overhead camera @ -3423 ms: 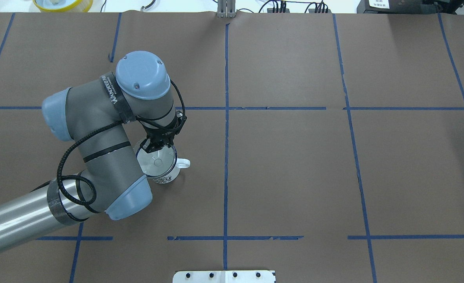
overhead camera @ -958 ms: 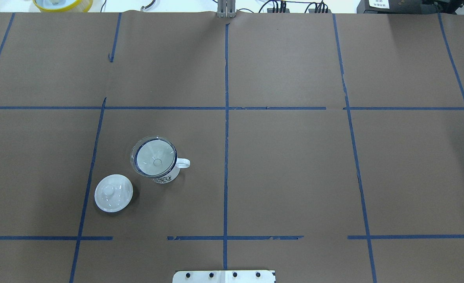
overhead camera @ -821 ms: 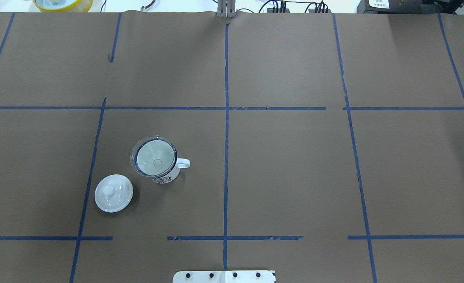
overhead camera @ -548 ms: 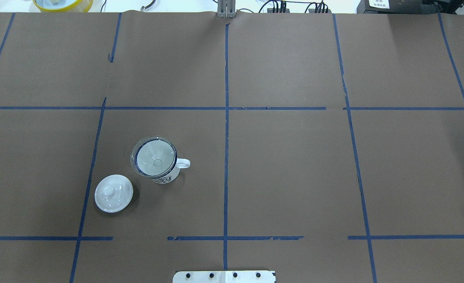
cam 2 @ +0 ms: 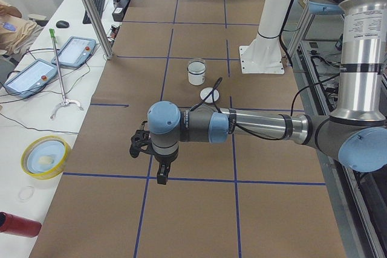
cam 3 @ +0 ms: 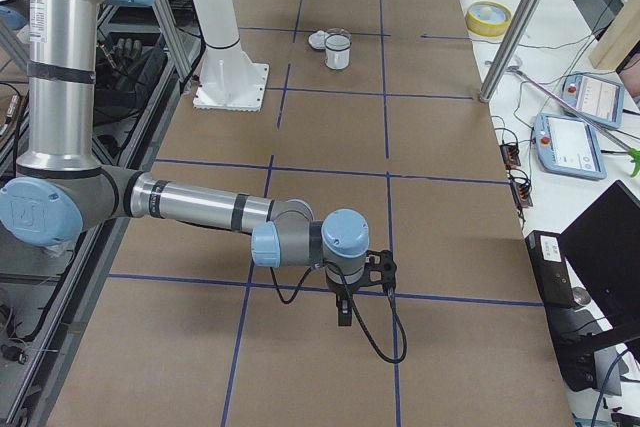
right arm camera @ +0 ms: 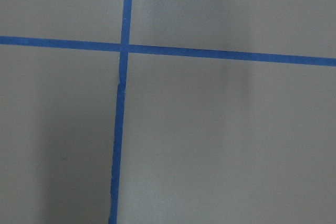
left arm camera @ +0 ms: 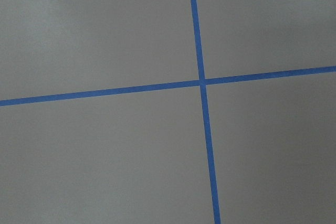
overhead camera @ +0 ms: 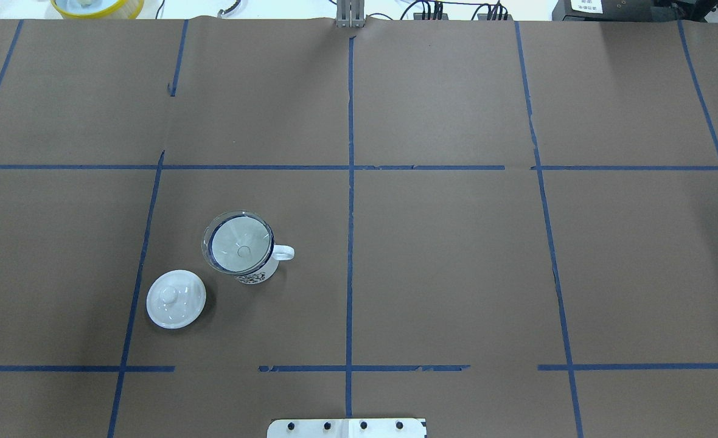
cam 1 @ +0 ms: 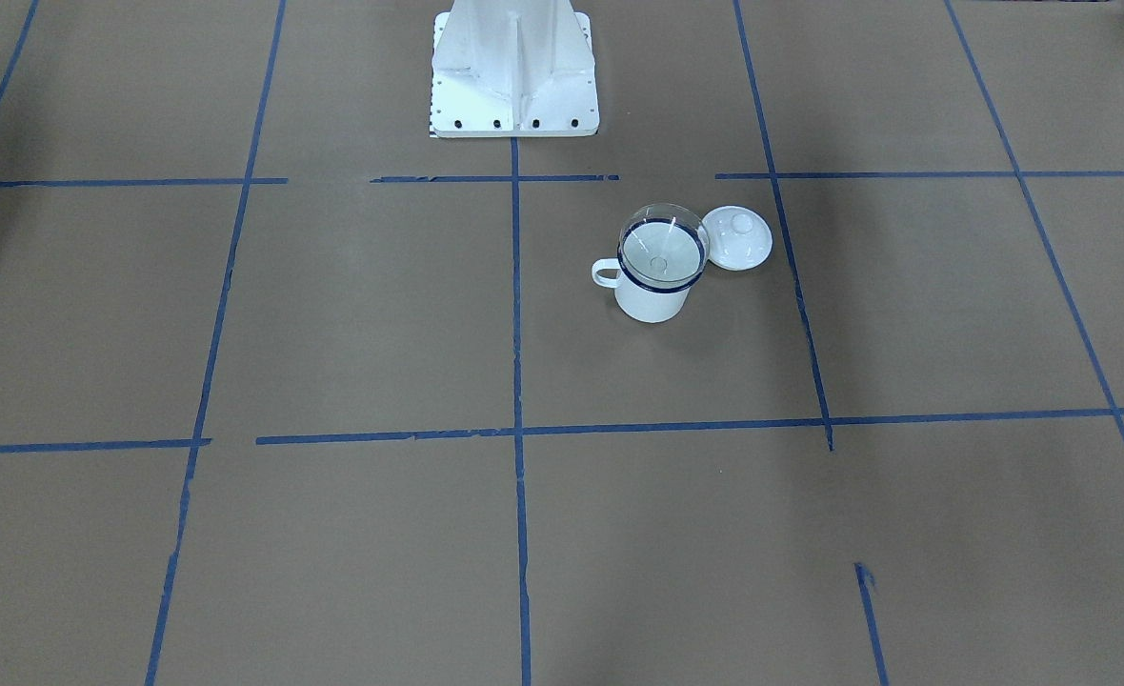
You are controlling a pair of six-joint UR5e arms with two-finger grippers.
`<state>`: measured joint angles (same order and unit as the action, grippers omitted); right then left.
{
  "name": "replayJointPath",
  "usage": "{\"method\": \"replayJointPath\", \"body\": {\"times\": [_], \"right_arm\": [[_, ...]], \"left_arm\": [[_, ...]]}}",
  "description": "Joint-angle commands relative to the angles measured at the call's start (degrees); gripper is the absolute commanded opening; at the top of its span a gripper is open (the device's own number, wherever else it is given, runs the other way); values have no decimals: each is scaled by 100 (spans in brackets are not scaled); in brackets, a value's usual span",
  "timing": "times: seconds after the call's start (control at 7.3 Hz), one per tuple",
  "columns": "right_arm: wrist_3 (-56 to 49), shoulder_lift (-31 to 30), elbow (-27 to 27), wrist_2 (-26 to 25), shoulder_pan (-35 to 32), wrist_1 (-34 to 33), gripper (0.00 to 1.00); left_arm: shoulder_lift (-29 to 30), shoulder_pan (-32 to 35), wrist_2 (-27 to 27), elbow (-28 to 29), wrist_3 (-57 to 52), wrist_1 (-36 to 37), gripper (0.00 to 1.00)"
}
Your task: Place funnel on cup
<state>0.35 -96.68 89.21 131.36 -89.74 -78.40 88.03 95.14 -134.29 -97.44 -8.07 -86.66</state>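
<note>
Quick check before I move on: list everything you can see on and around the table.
table: one, brown cover, blue tape grid.
cup: one, white with dark blue rim, upright on the table's left half.
funnel: one, clear, seated in the cup's mouth.
lid: one, white, domed, on the table beside the cup, apart.
dish: one, yellow-rimmed, off the table's far edge, left.
pedestal: one, white, robot-side edge, centre.
left gripper: one, black, over the table's left end; empty, open or closed unclear.
right gripper: one, black, over the right end; empty, open or closed unclear.
</note>
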Motion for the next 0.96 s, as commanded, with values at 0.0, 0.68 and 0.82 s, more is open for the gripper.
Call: {"method": "replayJointPath", "body": {"times": [0.0,0.68,0.82], "right_arm": [[0,0,0,4,0,0,100],[0,0,0,4,0,0,100],[0,0,0,4,0,0,100]], "left_arm": [[3,-4,-1,32,-2,-17,100],[21,-31,25,32,-19,-305,100],[21,-57,43,58,-11,-394,100]]}}
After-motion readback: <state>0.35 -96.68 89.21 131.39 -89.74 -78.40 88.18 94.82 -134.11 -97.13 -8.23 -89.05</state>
